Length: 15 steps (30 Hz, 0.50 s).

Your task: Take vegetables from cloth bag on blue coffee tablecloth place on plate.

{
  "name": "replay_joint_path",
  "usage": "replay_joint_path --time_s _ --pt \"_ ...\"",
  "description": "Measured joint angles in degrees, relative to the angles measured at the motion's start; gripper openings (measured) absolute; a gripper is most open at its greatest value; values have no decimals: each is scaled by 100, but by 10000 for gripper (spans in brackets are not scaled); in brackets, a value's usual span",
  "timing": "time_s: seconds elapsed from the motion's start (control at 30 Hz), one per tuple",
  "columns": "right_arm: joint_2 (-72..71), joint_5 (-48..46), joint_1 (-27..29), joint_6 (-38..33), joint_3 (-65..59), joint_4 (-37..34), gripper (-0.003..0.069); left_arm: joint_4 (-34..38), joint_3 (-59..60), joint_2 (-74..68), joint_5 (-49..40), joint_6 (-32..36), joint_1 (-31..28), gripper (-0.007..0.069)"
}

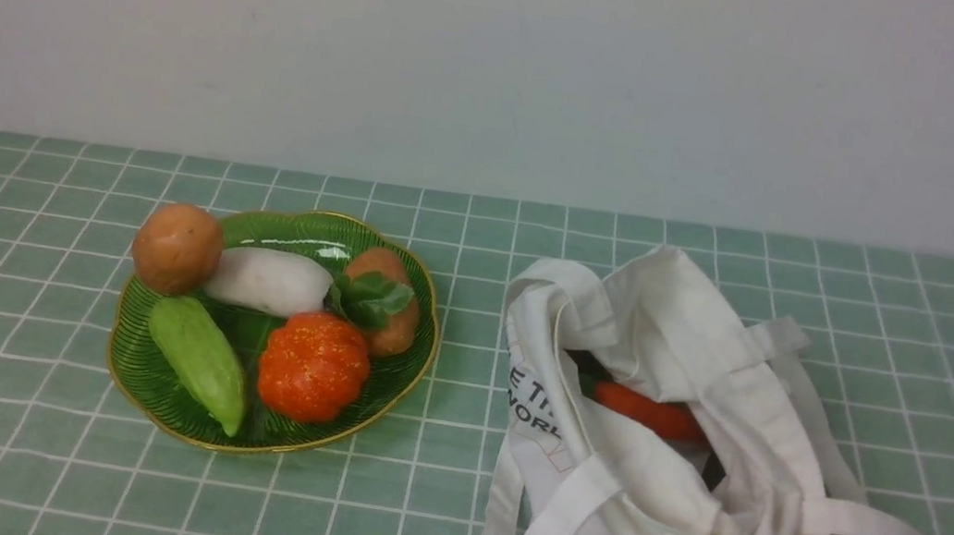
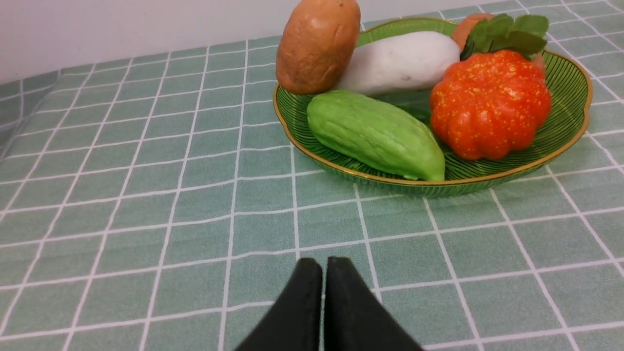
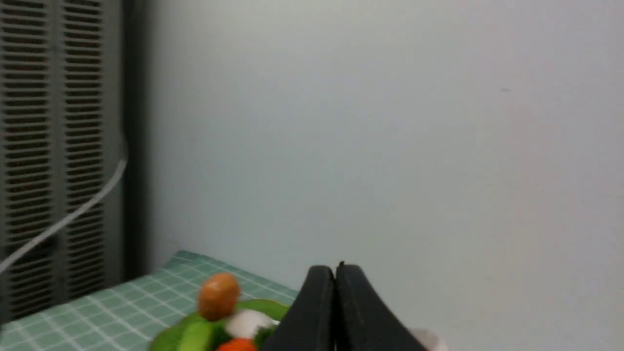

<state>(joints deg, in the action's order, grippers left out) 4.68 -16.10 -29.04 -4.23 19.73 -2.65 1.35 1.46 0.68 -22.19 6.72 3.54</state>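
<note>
- The vegetables lie mostly on the plate (image 1: 419, 348): a tan-brown potato (image 1: 177, 249) at its far left rim, a white oblong piece (image 1: 268, 280) beside it, a pale green gourd (image 1: 200, 359) at the near left, an orange pumpkin (image 1: 314, 366) near the middle, and a reddish piece with green leaves (image 1: 380, 299) at the right.
- One orange carrot (image 1: 648, 412) shows inside the open mouth of the cloth bag (image 1: 662, 480).
- The bag slumps to the right of the plate, apart from it, black letters on its left side.
- Both rest on the blue coffee tablecloth (image 1: 443, 505).
- The left gripper (image 2: 323, 265) hangs over bare cloth near the plate, jaws pressed together, holding nothing.
- The right gripper (image 3: 335, 271) faces the wall (image 3: 390, 122), jaws together and empty.
</note>
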Motion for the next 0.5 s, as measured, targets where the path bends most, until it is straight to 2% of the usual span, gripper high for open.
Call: replay_joint_path --time_s 0.03,0.07,0.17,0.2,0.23,0.33,0.5 --pt "-67 0 603 -14 -219 0 -14 0 0 0 0 0 0 -8" --pt "-78 0 691 -14 -259 0 -14 0 0 0 0 0 0 -8" --pt "-369 -11 2193 -26 -1186 95 -14 0 0 0 0 0 0 -8" --pt "-456 -17 2496 -19 -1471 108 -14 0 0 0 0 0 0 -8" --pt "-468 -17 2552 -11 -1527 108 -14 0 0 0 0 0 0 -8" --pt "-514 -400 3254 60 -2091 116 -14 0 0 0 0 0 0 -8" --pt "-514 -566 3464 60 -2103 156 -14 0 0 0 0 0 0 -8"
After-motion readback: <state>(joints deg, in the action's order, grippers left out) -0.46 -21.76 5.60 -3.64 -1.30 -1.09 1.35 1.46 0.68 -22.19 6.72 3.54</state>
